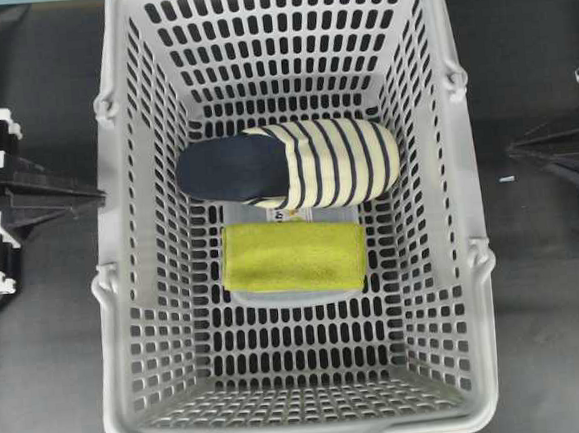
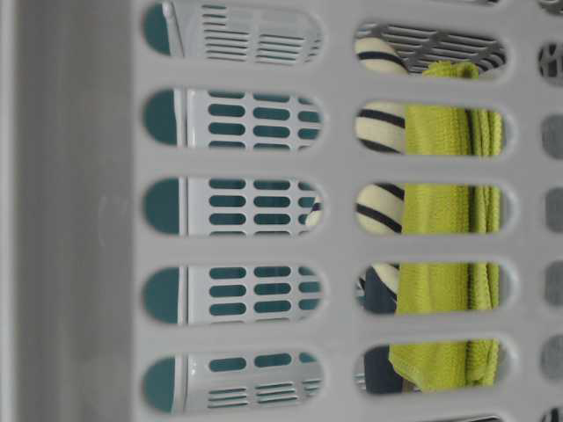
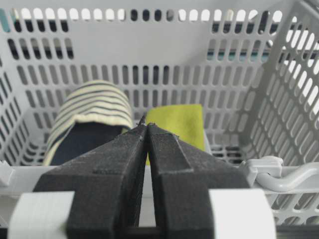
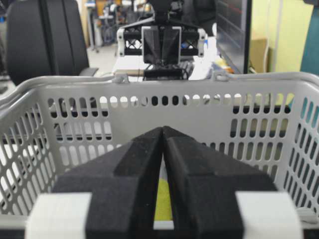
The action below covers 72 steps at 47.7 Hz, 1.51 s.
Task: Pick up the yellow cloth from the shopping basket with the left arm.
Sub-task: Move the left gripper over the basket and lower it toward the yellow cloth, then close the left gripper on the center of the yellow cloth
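Note:
The yellow cloth (image 1: 293, 256) lies folded flat on the floor of the grey shopping basket (image 1: 125, 290), just in front of a cream-and-navy striped slipper (image 1: 296, 166). My left gripper (image 1: 97, 196) is shut and empty outside the basket's left wall, level with the slipper. In the left wrist view the shut gripper (image 3: 146, 124) points over the rim (image 3: 279, 174) at the cloth (image 3: 179, 122). My right gripper (image 1: 513, 149) is shut and empty outside the right wall. In the right wrist view the gripper (image 4: 163, 129) is shut, and a sliver of cloth (image 4: 162, 199) shows behind it.
The basket's tall slotted walls (image 2: 88, 220) surround the cloth (image 2: 444, 246) and slipper (image 2: 378, 207). A clear flat lid (image 1: 296, 298) lies under the cloth. The dark table (image 1: 556, 286) lies on both sides of the basket. The opposite arm (image 4: 161, 42) faces the right wrist camera.

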Tool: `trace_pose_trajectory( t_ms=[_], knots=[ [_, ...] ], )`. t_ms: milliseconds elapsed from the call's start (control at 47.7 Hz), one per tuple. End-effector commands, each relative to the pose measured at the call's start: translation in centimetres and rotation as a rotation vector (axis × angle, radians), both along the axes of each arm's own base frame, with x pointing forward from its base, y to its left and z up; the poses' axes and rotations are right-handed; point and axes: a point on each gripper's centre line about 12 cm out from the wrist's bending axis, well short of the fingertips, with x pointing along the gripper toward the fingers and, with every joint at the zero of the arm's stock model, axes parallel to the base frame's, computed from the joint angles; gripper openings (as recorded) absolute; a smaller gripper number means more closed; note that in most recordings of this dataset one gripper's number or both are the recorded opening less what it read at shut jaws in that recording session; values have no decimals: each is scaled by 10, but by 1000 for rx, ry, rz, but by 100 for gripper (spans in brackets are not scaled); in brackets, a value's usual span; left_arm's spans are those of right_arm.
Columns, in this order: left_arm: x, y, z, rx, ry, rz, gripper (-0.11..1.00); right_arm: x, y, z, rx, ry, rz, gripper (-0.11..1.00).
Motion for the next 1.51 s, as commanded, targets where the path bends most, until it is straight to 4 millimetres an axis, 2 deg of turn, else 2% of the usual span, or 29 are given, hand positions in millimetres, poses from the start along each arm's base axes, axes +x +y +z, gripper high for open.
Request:
trace_pose_trajectory(
  t_ms=[0,84,294,503,608,713,881,922,985,1048,1132,1216,1279,1488],
  knots=[
    [5,-2,26,23,-29,-12,6,2,0,9,14,-23,1,0],
    [11,-1,40,18,12,-7,0,1,-1,9,33,-15,-4,0],
    [40,-2,61,20,216,-3,0,1,0,6,43,50,-1,0],
    [90,-8,75,32,397,-22,0,2,0,4,43,141,0,0],
    [113,-10,75,36,498,-21,0,1,0,7,42,158,0,1],
    [138,-11,69,39,617,-21,0,-1,0,7,43,164,0,15],
    [174,-13,58,48,777,-17,2,-2,0,9,46,158,1,58],
    [181,-13,55,50,804,-17,5,-2,0,9,46,158,1,69],
    [193,-14,49,53,852,-18,19,-3,0,9,46,158,1,75],
    [204,-17,42,58,891,-23,37,-3,0,8,46,161,1,76],
    [220,-22,30,62,942,-31,66,-3,0,7,46,162,1,75],
    [234,-27,11,72,998,-41,85,-3,0,7,46,161,1,74],
    [241,-30,-5,75,1035,-46,90,-3,0,6,46,162,1,74],
    [253,-31,-56,76,1151,-42,88,-5,0,4,48,164,0,74]
  ],
)
